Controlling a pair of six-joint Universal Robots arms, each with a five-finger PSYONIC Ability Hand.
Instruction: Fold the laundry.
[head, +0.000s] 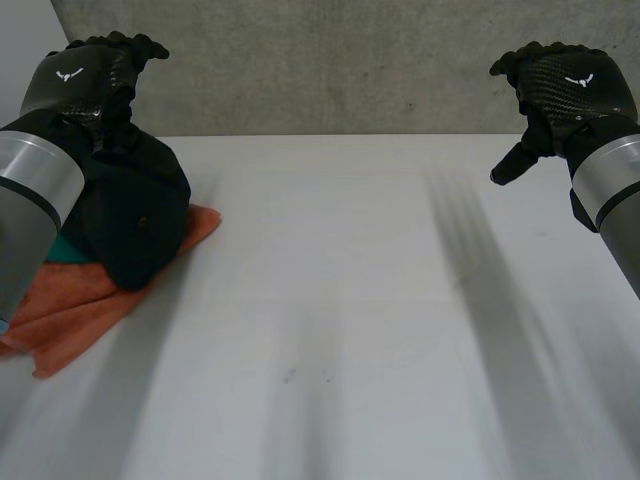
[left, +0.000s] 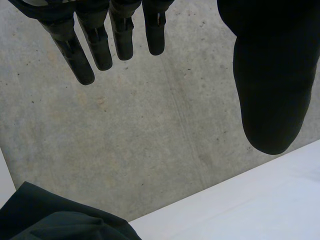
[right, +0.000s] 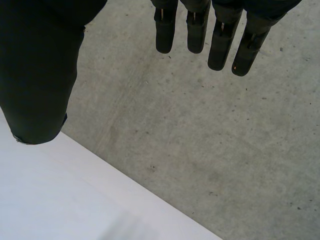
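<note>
My left hand (head: 85, 75) and right hand (head: 565, 85) hover open and empty, so folding looks unstarted; next I'd reach for the black garment (head: 135, 220) heaped on the orange cloth (head: 70, 300) at the tabletop's (head: 350, 300) left edge.

Left arm: entered at the head view's left, its grey wrist cuff (head: 35, 185) close to the camera, forearm rising to the hand.
Left hand (head: 85, 75): held raised, its back toward the head camera.
Left fingers (left: 97, 45): straight, side by side, slightly fanned.
Left thumb (left: 270, 85): straight, well apart from the fingers.
Right arm: entered at the head view's right, forearm rising to the hand.
Right hand (head: 575, 90): held raised, its back toward the head camera.
Right fingers (right: 220, 45): straight, side by side.
Right thumb (right: 37, 85): well apart from the fingers, pointing down and inward in the head view.
Both hands: well apart, about level.
</note>
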